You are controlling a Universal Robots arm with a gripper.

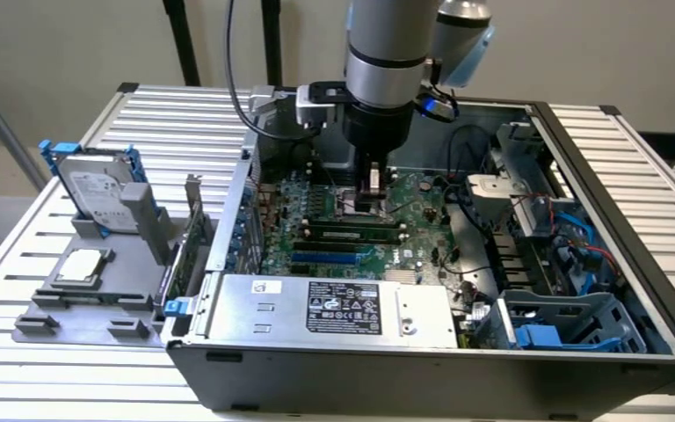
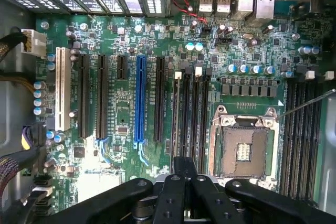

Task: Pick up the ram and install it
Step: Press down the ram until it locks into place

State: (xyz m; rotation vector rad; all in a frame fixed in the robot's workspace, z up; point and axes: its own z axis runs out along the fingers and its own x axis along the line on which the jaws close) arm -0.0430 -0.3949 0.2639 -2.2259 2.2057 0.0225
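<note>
The ram, a narrow green stick with dark chips, stands on edge in one of the black memory slots of the motherboard inside the open computer case. My gripper hangs straight down over the board, just beyond the ram and next to the processor socket. Its black fingers are shut, with nothing seen between them. In the wrist view my gripper sits over the near end of the memory slots. Whether it touches the ram I cannot tell.
A blue expansion slot and black ones lie beside the memory slots. The power supply fills the case's near side, and a drive cage with blue cables is at the exterior view's right. A grey holder with a hard drive stands outside at the exterior view's left.
</note>
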